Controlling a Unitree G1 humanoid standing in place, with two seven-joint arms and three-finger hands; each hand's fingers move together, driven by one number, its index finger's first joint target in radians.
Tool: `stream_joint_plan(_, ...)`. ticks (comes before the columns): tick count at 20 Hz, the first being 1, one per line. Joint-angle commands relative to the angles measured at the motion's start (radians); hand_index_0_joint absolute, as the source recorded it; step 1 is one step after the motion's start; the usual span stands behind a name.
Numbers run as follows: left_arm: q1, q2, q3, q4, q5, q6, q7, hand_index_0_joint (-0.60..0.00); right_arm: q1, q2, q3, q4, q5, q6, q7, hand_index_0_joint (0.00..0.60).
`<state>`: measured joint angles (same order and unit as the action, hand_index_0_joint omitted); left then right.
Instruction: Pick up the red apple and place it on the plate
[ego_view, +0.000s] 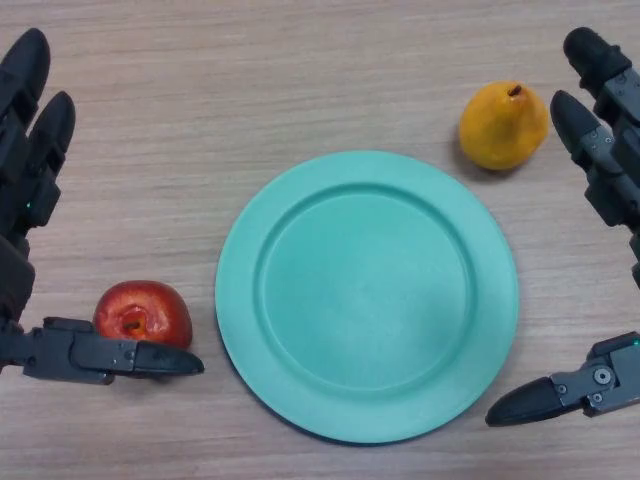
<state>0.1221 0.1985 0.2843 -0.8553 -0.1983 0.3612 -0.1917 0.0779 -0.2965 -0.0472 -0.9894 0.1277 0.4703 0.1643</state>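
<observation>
A red apple (143, 312) lies on the wooden table just left of a round green plate (367, 295), apart from its rim. My left hand (30, 190) is at the left edge, open, fingers straight and pointing away. Its thumb (110, 356) reaches right along the near side of the apple, well above it. The apple sits below the open hand, not held. My right hand (605, 120) is open at the right edge, its thumb (560, 390) near the plate's lower right rim.
A yellow pear (503, 125) lies on the table beyond the plate's upper right rim, just left of my right hand's fingers.
</observation>
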Motion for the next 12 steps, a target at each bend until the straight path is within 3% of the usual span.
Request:
stream_joint_plan(1, -0.007, 0.018, 0.05, -0.061, 0.032, -0.144, -0.013, 0.0, -0.011, -0.017, -0.029, -0.058, 0.026, -0.144, -0.015, 0.0)
stream_joint_plan(6, -0.022, 0.025, 0.045, -0.064, 0.041, -0.13, -0.011, 0.0, -0.008, -0.071, -0.026, -0.058, 0.095, -0.148, -0.058, 0.0)
stream_joint_plan(10, 0.011, 0.003, 0.034, -0.07, 0.024, -0.157, -0.021, 0.0, 0.005, -0.052, -0.032, -0.058, 0.087, -0.157, -0.048, 0.0)
stream_joint_plan(12, 0.064, -0.005, 0.009, -0.059, -0.014, -0.207, 0.032, 0.0, 0.005, -0.051, -0.037, -0.058, 0.093, -0.158, -0.05, 0.0)
